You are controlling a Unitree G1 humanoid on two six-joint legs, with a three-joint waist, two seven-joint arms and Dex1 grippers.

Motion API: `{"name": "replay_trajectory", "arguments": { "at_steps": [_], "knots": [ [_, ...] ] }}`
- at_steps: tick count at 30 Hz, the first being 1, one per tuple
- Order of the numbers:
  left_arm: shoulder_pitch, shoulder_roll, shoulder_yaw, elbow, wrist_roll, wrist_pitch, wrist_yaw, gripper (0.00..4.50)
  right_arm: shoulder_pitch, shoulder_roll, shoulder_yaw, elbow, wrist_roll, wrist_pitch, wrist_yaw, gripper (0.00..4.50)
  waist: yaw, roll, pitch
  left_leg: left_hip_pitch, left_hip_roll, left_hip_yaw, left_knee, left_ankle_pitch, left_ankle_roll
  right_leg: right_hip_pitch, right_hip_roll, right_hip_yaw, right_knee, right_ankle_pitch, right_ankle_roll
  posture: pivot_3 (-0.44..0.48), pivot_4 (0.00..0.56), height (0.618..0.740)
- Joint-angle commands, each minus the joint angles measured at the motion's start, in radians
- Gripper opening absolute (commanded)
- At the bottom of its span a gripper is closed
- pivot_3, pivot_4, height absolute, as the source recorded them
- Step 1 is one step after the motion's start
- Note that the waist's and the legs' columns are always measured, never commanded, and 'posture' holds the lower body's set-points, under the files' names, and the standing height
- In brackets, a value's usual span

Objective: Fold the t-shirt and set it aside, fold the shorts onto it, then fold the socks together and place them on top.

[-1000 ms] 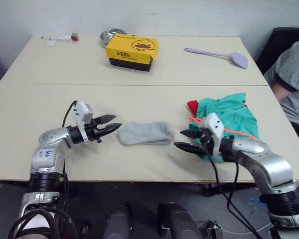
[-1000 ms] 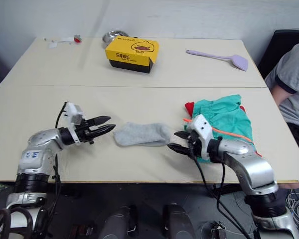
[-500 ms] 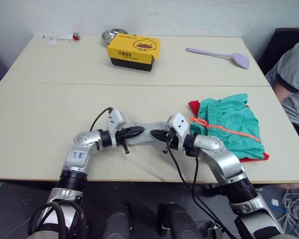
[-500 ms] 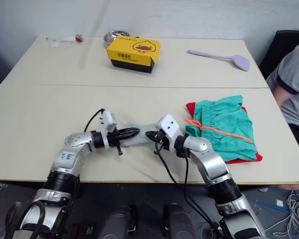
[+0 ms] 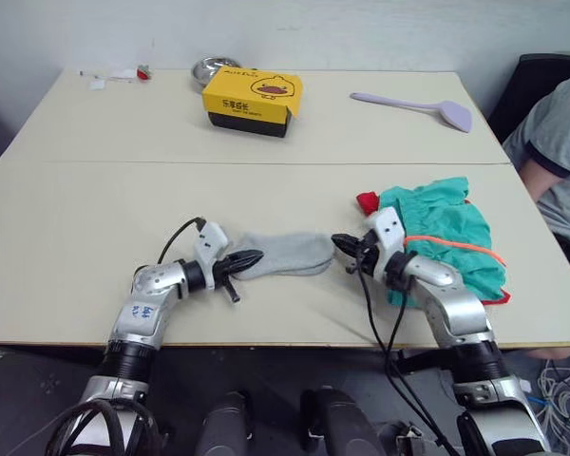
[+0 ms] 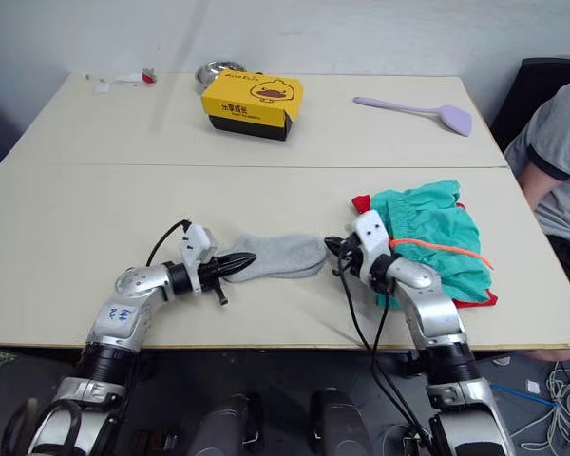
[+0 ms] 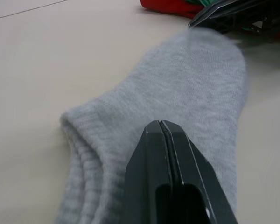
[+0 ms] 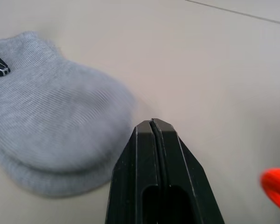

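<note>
The grey socks lie flat as one bundle near the table's front edge. My left gripper is shut, its tip resting over the cuff end of the socks, and no cloth shows between the fingers. Shut as well, my right gripper points at the toe end, with its tip over bare table just beside the socks. The teal shorts with an orange drawstring lie folded to the right of it. Under them sits the red t-shirt, of which just the edges show.
At the back of the table are a yellow box, a metal bowl and a lilac spatula. A person in a grey sleeve sits at the right edge. Cables hang from both wrists.
Both grippers came in from either side of the socks and shut. The right one has since drawn back rightward to the toe end; the left has stayed at the cuff.
</note>
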Motion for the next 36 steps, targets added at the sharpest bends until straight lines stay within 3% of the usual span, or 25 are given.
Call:
{"name": "replay_trajectory", "arguments": {
  "at_steps": [1,3,6,10,14,21,27,30,36],
  "knots": [
    [0.009,-0.007,0.032,-0.030,-0.056,-0.057,-0.050,0.00,0.026,-0.007,-0.077,-0.193,0.171,0.135,0.026,0.17,0.001,0.001,0.001,0.000,0.000,0.000,0.000,0.000,0.000,0.000,0.000,0.000,0.000,0.000,0.000,0.000,0.150,0.740],
    [-0.014,0.005,0.046,-0.025,-0.082,-0.101,-0.105,0.00,0.067,-0.034,-0.131,-0.341,0.350,0.372,-0.006,0.59,0.003,0.001,0.001,-0.001,0.000,0.000,0.000,0.000,0.000,-0.001,0.000,0.000,0.000,0.000,0.000,0.000,0.150,0.740],
    [-0.051,0.040,0.040,0.013,-0.079,-0.141,-0.180,0.00,0.101,-0.047,-0.201,-0.458,0.549,0.681,-0.132,1.66,0.004,0.001,0.001,-0.002,0.000,-0.002,0.000,0.000,0.000,0.000,0.000,-0.001,-0.001,0.000,0.000,0.000,0.150,0.740],
    [-0.115,0.068,0.023,0.134,-0.035,-0.208,-0.228,0.00,0.094,0.055,-0.292,-0.473,0.673,0.903,-0.363,3.07,0.003,0.001,0.001,-0.002,0.000,-0.002,0.000,-0.001,0.000,0.000,-0.001,-0.001,-0.001,0.000,-0.002,0.000,0.150,0.740],
    [-0.166,0.069,0.000,0.251,0.011,-0.283,-0.257,0.00,0.082,0.127,-0.316,-0.465,0.664,0.960,-0.498,4.45,0.002,0.001,0.001,-0.003,0.000,-0.001,-0.001,0.000,0.001,-0.002,-0.001,-0.001,-0.002,0.000,-0.002,0.000,0.150,0.740],
    [-0.238,0.013,-0.018,0.408,0.066,-0.347,-0.213,0.00,-0.012,0.301,-0.371,-0.352,0.647,0.996,-0.684,4.45,0.000,0.001,0.001,-0.006,0.000,0.000,-0.001,0.000,0.003,-0.005,0.000,-0.001,-0.002,0.001,-0.001,0.000,0.150,0.740],
    [-0.235,-0.023,-0.019,0.404,0.073,-0.338,-0.195,0.00,-0.091,0.392,-0.408,-0.255,0.651,0.996,-0.744,4.45,-0.005,0.001,0.001,-0.005,0.000,0.000,-0.001,0.001,0.003,-0.005,0.000,0.000,-0.001,0.001,-0.001,0.000,0.150,0.740],
    [-0.227,-0.027,-0.019,0.390,0.073,-0.328,-0.194,0.00,-0.116,0.405,-0.411,-0.216,0.622,0.945,-0.757,3.84,-0.007,0.001,0.001,-0.005,0.000,0.000,-0.001,0.001,0.002,-0.005,0.000,0.000,-0.001,0.001,-0.001,0.000,0.150,0.740],
    [-0.214,-0.031,-0.018,0.363,0.070,-0.310,-0.181,0.00,-0.142,0.377,-0.399,-0.197,0.583,0.856,-0.750,1.63,-0.006,0.001,0.001,-0.005,0.000,0.000,-0.001,0.001,0.002,-0.005,0.000,0.000,-0.001,0.001,-0.001,0.000,0.150,0.740]
  ]
}}
